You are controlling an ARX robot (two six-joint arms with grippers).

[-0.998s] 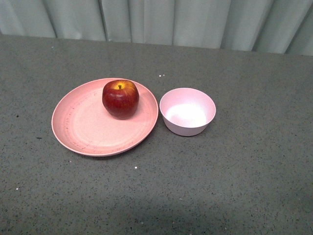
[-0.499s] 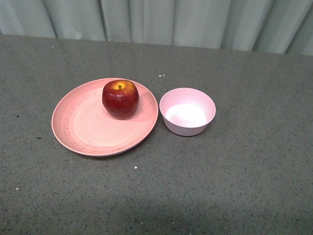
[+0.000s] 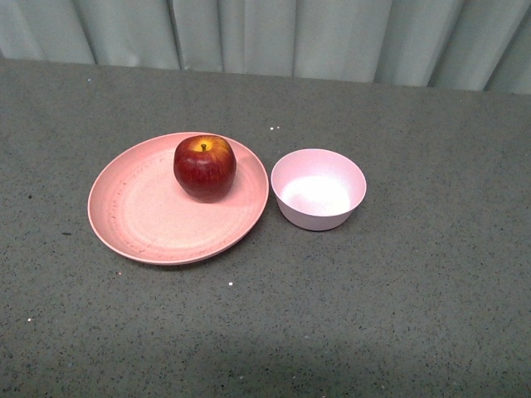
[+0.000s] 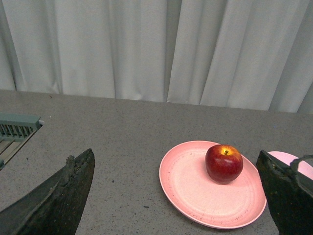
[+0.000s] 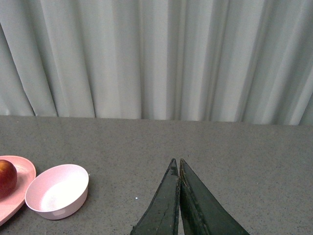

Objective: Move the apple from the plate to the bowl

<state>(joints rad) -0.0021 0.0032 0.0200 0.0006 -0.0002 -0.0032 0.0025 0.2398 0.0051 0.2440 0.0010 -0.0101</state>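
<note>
The dark-red apple (image 3: 204, 167) with a yellow patch at its stem sits on the far right part of the salmon-pink plate (image 3: 137, 211). The pale pink bowl (image 3: 318, 188) stands empty just right of the plate. Neither gripper shows in the front view. In the left wrist view my left gripper (image 4: 176, 159) is open and empty, its jaws wide apart, with the apple (image 4: 224, 163) and plate (image 4: 190, 188) ahead of it. In the right wrist view my right gripper (image 5: 176, 161) is shut and empty above bare table, with the bowl (image 5: 57, 191) and the apple's edge (image 5: 7, 177) off to one side.
The grey speckled table (image 3: 398, 282) runs back to a pale curtain (image 3: 265, 33). A grey slotted fixture (image 4: 14, 129) shows at the table's edge in the left wrist view.
</note>
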